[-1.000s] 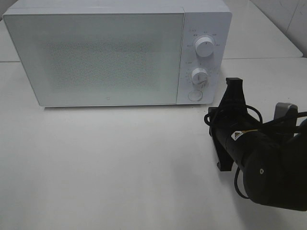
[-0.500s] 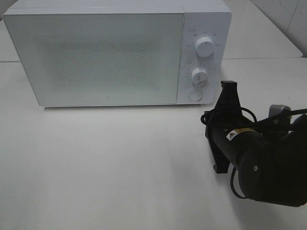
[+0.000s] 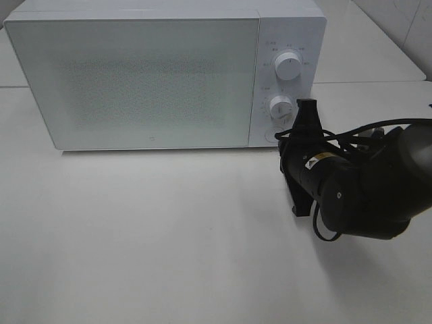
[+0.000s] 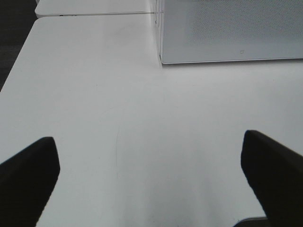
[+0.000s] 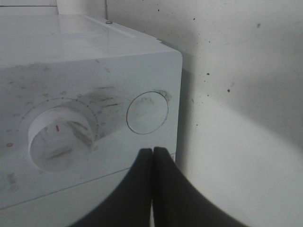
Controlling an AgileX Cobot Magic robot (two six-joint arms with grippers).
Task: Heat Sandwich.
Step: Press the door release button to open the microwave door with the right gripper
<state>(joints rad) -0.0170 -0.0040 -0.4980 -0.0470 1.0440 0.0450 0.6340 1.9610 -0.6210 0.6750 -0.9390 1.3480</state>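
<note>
The sandwich is out of view. The white microwave (image 3: 148,81) stands at the back of the table with its door closed. My right gripper (image 3: 307,105) is shut with nothing in it, its tips close in front of the control panel's lower corner. In the right wrist view the joined tips (image 5: 152,151) sit just short of the round door button (image 5: 147,112), beside the lower dial (image 5: 59,137). My left gripper (image 4: 151,163) is open over bare table, its dark fingers (image 4: 28,165) wide apart and empty; it does not show in the exterior view.
The microwave's panel carries an upper dial (image 3: 288,66) and a lower dial (image 3: 280,106). The microwave's left front corner (image 4: 163,56) shows in the left wrist view. White tabletop (image 3: 148,229) stretches in front of the microwave. A seam (image 3: 378,82) separates another table behind.
My right arm has swung left and forward, bringing its shut gripper from beside the microwave up to the control panel's lower corner. The left gripper shows no earlier frame.
</note>
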